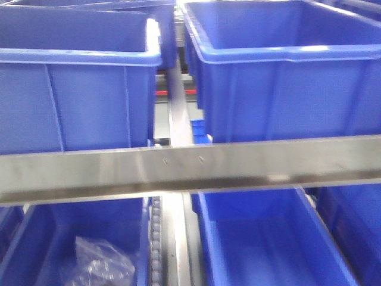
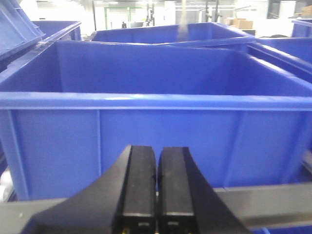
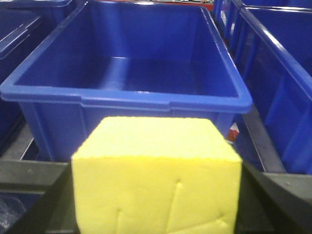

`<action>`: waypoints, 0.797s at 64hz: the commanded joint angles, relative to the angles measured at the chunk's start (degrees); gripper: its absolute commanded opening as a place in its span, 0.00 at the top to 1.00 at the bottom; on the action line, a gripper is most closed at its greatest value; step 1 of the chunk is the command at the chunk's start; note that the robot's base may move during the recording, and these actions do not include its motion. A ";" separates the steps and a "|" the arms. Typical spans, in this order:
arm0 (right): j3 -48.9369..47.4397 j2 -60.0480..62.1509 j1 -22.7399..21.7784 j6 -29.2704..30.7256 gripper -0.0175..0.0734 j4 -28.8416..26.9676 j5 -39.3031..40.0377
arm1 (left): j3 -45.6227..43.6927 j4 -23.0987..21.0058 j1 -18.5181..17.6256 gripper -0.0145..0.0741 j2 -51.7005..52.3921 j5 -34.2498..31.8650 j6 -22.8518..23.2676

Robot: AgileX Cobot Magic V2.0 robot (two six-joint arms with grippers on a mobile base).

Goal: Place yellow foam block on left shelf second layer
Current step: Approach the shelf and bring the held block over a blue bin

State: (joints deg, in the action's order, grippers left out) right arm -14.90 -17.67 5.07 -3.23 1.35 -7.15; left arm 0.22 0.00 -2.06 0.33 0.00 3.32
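Blue bins on metal rack
Steel rail [image 1: 190,167] crosses front; crumpled plastic bag [image 1: 98,265] in lower-left bin [image 1: 36,238].

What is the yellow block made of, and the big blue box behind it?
The yellow foam block looks like soft sponge foam: matte, fine-pored, with small creases dented into its front face. The blue bin looks like hard molded plastic: smooth, slightly glossy, with a thick rolled rim that catches the light.

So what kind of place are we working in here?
Most likely a warehouse or factory picking area. Rows of open blue plastic bins sit on racking behind a metal shelf rail, and a lit hall with cardboard boxes shows behind. The right gripper's yellow foam block faces one bin.
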 commanded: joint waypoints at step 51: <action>-1.74 -0.48 -0.21 0.33 0.28 0.41 5.20 | 1.53 -0.32 -0.31 0.70 1.04 -4.68 0.19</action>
State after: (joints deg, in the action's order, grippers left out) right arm -14.90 -17.67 5.07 -3.23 1.35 -7.15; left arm 0.22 0.00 -2.06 0.33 0.00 3.32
